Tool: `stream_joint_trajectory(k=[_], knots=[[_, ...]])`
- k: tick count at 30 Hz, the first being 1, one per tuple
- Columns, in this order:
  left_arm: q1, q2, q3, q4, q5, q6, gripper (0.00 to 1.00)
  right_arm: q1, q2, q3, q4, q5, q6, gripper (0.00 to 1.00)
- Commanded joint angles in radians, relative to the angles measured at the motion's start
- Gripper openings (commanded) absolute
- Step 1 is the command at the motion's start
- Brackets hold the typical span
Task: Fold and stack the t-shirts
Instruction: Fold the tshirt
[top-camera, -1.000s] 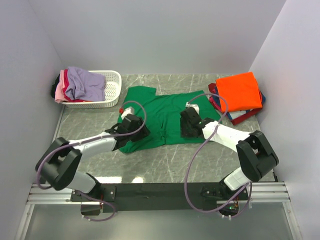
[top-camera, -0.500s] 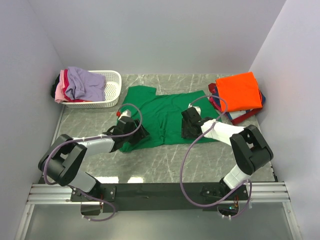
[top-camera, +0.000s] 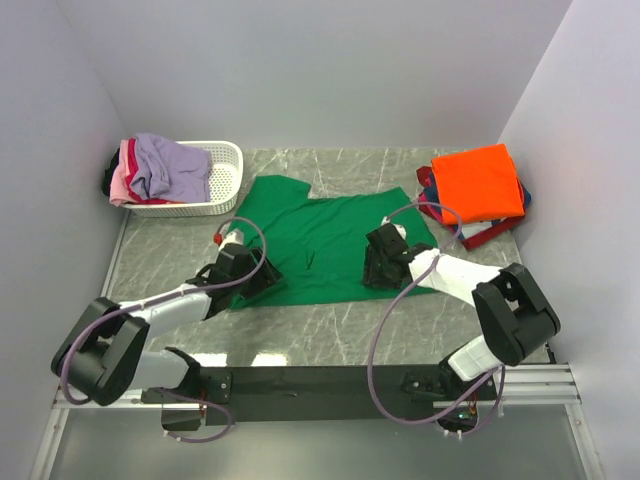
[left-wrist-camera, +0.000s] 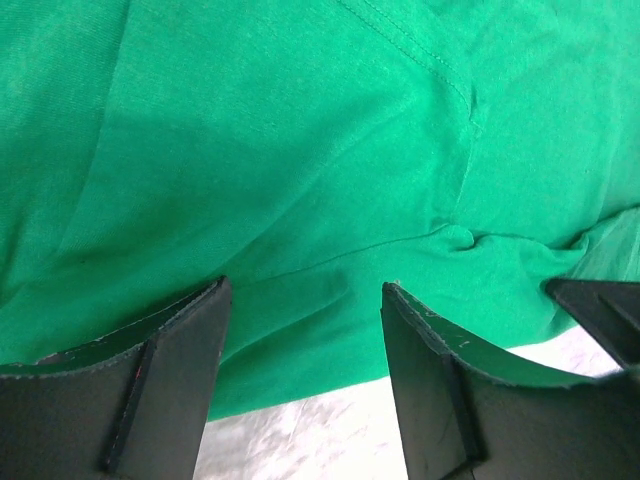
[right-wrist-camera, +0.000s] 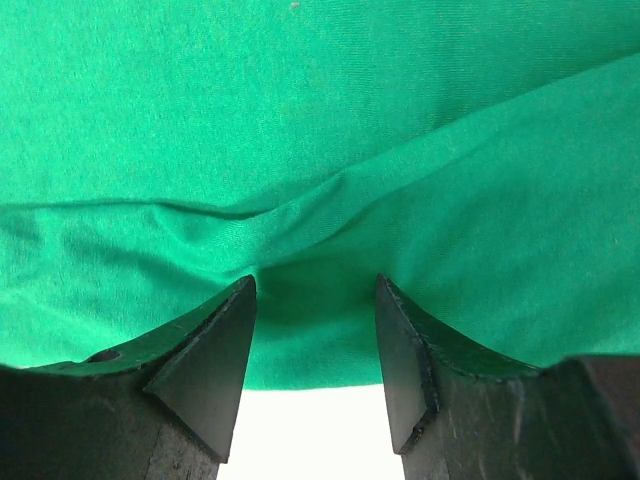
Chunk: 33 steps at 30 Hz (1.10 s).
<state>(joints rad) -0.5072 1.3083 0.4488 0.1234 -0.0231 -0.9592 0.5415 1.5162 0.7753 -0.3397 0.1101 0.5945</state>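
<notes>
Three views, one shirt (top-camera: 320, 240) in common
Your top camera looks down from behind the arm bases (top-camera: 437, 383), taking in the whole counter (top-camera: 330, 330). Both wrist cameras sit very close, facing the shirt's near edge, which the top view also shows.

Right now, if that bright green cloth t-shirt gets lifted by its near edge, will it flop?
Probably floppy: the bright green t-shirt lies flat with soft creases. Likely light, since the fabric looks thin. Pushed, it would probably bunch like the fold at its hem.
</notes>
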Motion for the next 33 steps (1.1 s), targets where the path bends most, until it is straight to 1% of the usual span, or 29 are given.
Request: stream_joint_trajectory(k=[1,5,13,18,21,25,26,32,33], knots=[[0.004,-0.044,-0.056,-0.158,-0.02,0.008,0.69,0.041,-0.05,-0.041,-0.117,-0.046,0.07,0.58],[0.004,-0.098,-0.079,-0.206,-0.034,0.008,0.69,0.101,-0.076,-0.056,-0.168,-0.052,0.12,0.59],[0.004,-0.253,-0.113,-0.332,-0.081,-0.013,0.7,0.158,-0.163,-0.091,-0.255,-0.004,0.205,0.59],[0.004,-0.314,-0.121,-0.378,-0.11,-0.022,0.71,0.156,-0.234,-0.059,-0.32,0.089,0.218,0.59],[0.004,-0.334,-0.099,-0.389,-0.124,-0.012,0.71,0.15,-0.246,-0.007,-0.357,0.186,0.199,0.6],[0.004,-0.351,-0.046,-0.386,-0.144,-0.004,0.71,0.104,-0.241,0.027,-0.357,0.24,0.157,0.61],[0.004,-0.353,-0.036,-0.387,-0.147,-0.003,0.72,0.068,-0.243,0.025,-0.346,0.243,0.14,0.61],[0.004,-0.328,0.045,-0.357,-0.17,0.027,0.72,-0.046,-0.269,0.004,-0.273,0.26,0.074,0.61],[0.003,-0.314,0.053,-0.35,-0.172,0.033,0.72,-0.081,-0.272,0.002,-0.265,0.257,0.067,0.61]])
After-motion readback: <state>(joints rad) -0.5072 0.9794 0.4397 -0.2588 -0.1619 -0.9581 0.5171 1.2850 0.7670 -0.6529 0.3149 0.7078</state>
